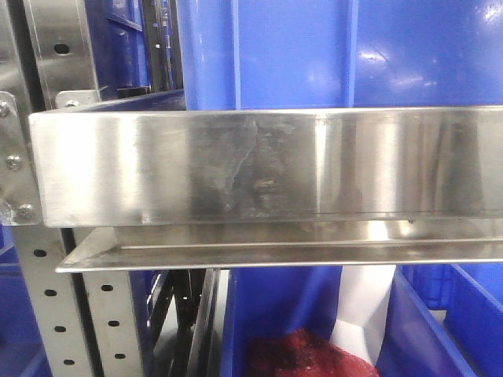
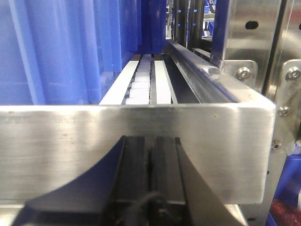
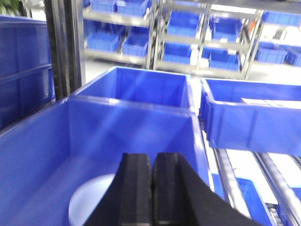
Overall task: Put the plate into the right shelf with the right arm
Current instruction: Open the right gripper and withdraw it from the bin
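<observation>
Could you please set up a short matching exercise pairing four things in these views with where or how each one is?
Things:
1. round white plate
2. black right gripper
3. black left gripper
4. dark red item

Places or states:
A. fingers together, in front of a brushed stainless-steel beam
B. lying in a blue plastic bin under the steel shelf rail
C. lying on the floor of a big blue plastic bin
D. fingers together, above the plate's bin

Pairs: 1-C, 2-D, 3-A, 4-B

Distant steel racks [image 3: 155, 33] of blue bins [image 3: 181, 49], bright light
</observation>
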### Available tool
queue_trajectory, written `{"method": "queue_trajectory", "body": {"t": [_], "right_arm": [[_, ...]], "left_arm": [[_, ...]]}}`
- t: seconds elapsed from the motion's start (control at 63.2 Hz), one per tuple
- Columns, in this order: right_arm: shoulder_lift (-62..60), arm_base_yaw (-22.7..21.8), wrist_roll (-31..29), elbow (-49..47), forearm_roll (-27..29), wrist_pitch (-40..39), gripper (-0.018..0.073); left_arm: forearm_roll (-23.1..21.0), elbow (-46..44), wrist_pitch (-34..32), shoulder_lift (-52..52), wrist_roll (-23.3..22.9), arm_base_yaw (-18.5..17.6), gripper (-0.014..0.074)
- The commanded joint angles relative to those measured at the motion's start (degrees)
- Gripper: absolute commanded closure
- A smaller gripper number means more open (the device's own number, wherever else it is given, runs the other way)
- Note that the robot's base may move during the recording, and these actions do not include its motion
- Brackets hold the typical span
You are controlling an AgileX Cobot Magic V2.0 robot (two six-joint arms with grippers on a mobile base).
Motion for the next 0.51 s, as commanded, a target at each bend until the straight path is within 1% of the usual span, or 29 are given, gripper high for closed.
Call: {"method": "queue_trajectory", "body": {"t": [0.0,0.127,0.222,0.491], "right_arm": [[-6.65,-0.16,0.08,4.8,-0.88,-6.24,0.0509],[-15.54,-0.16,0.08,13.42,-0.88,-8.21,0.0509],[-21.87,-0.16,0.08,19.13,-0.83,-8.21,0.0509],[-37.5,-0.16,0.27,31.48,-0.83,-7.75,0.0509]], "left_arm": [[-0.22,0.38,-4.37,-0.43,-0.14,-0.02,0.0643],[-0.22,0.38,-4.37,-0.43,-0.14,-0.02,0.0643],[-0.22,0.38,-4.37,-0.43,-0.14,-0.02,0.0643],[-0.22,0.38,-4.37,-0.43,-0.14,-0.02,0.0643]]}}
